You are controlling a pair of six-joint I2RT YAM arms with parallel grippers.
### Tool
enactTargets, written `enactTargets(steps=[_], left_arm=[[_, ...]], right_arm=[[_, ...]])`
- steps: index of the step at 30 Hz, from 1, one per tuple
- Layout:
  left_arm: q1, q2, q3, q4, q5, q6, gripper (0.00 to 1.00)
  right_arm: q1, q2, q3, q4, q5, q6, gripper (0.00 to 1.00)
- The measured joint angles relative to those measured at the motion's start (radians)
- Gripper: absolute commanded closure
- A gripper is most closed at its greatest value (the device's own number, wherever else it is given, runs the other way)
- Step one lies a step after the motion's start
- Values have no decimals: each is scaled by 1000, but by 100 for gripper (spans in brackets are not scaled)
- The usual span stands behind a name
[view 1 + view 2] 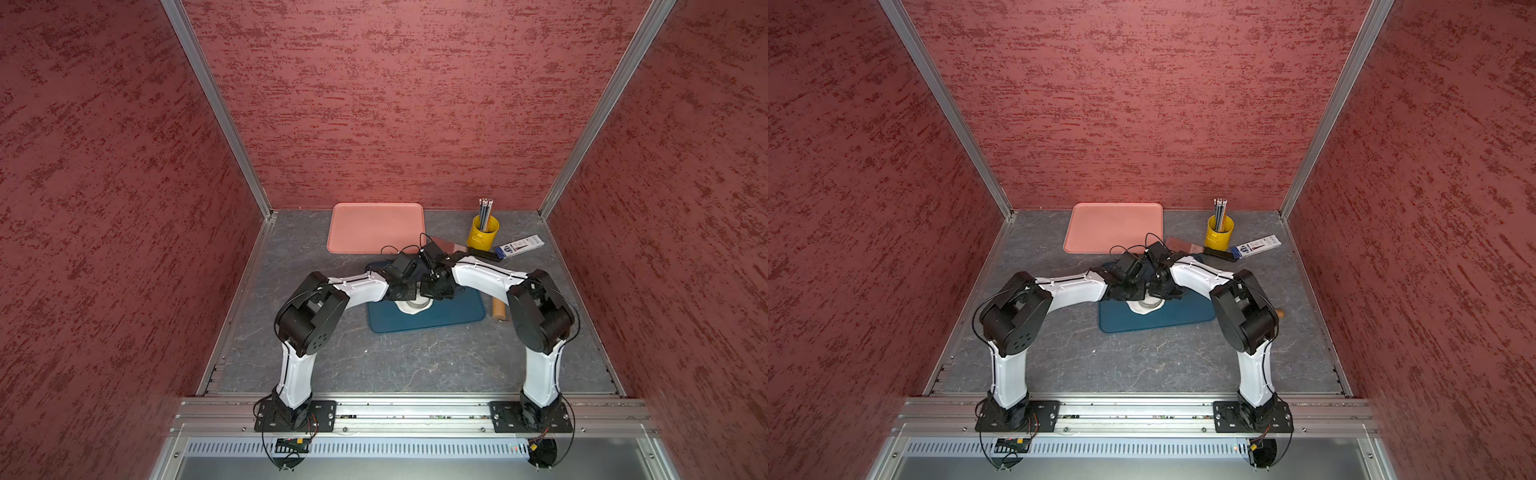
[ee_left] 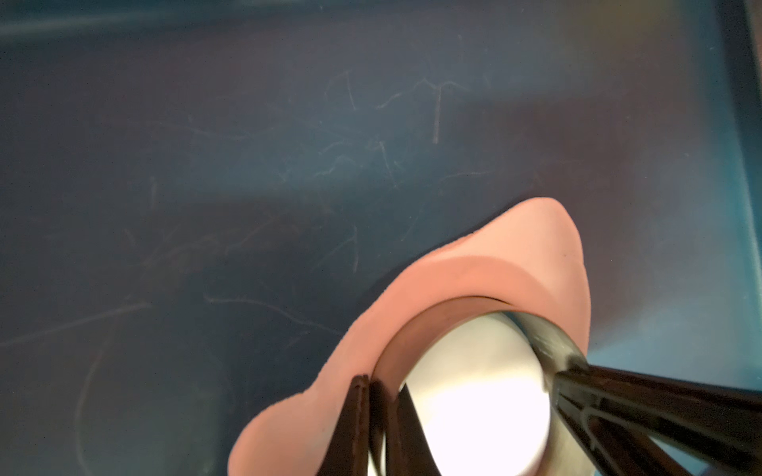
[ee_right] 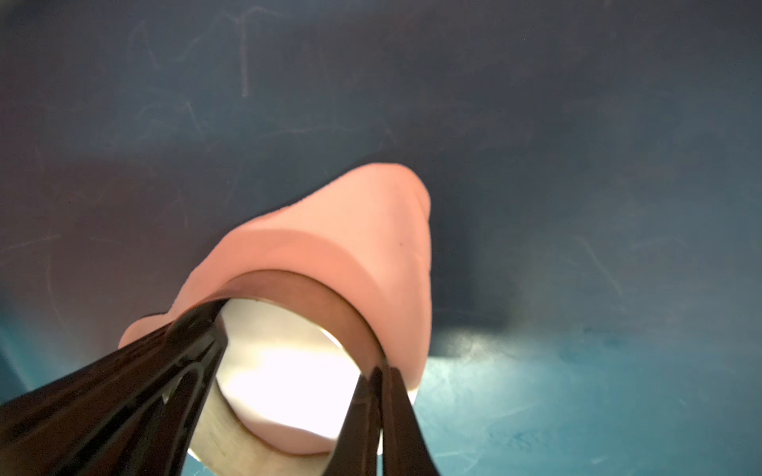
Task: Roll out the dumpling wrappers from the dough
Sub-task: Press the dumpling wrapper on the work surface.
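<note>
The dough (image 2: 474, 263) lies flattened on the blue tray (image 1: 457, 313) at the middle of the counter (image 1: 374, 365); a metal ring (image 3: 321, 305) stands pressed into it; the left claw (image 2: 381, 428) is pinched narrow on the ring's wall; the right claw (image 3: 381, 428) grips the opposite side likewise; a pink tray (image 1: 374, 226) sits behind, apart.

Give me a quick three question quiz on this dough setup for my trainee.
1. True or false: the dough lies on the pink tray.
2. What do the left claw and right claw both pinch? A rolling pin; B metal ring; C pink tray.
3. Fill in: the pencils stand in a ___ cup.
Key: 1 false, it lies on the blue tray; 2 B; 3 yellow.
</note>
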Motion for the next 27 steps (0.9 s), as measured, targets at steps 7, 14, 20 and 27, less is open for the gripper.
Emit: enactTargets(steps=[7, 14, 20, 27], left_arm=[[-14, -11, -27, 40, -44, -32, 100], [5, 1, 3, 2, -2, -3, 100], [-8, 1, 7, -2, -36, -6, 100], [10, 1, 14, -12, -15, 6, 100]], right_arm=[[1, 26, 50, -52, -22, -27, 100], [14, 26, 49, -54, 24, -16, 100], [-21, 26, 53, -58, -19, -51, 100], [11, 32, 63, -71, -1, -58, 100]])
